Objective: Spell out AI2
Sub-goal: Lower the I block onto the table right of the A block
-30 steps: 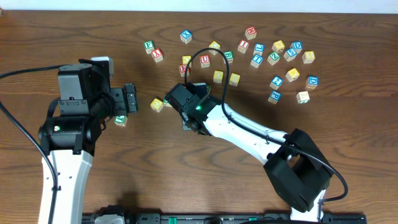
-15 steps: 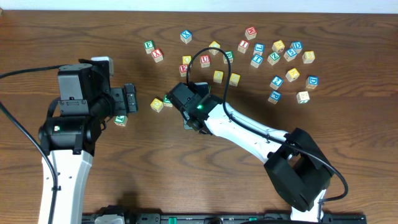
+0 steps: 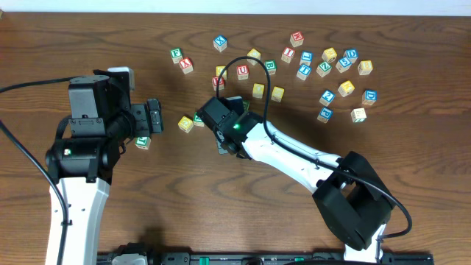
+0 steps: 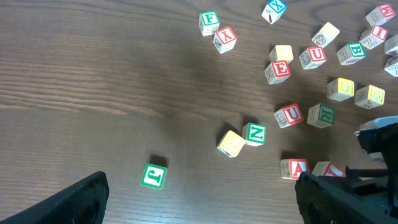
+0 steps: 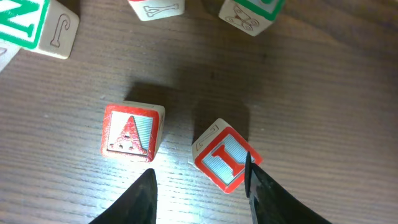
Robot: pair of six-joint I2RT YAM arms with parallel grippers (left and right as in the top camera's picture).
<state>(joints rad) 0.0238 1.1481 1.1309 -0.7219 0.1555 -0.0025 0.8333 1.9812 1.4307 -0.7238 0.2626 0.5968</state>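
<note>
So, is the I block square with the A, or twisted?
Twisted: the I block sits diagonally, apart from the straighter A block.

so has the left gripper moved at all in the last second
no, the left gripper sits in the same spot in the overhead view, still just above and right of the green cube beside it

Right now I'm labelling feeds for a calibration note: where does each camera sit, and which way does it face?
Overhead: above the table, facing straight down; left arm and right arm show.
Left wrist: on the left arm, facing obliquely across scattered cubes; left gripper at bottom corners.
Right wrist: low over the wood, facing down at the A cube and I cube; right gripper at the bottom.
Shared: both wrist views show the A cube.
</note>
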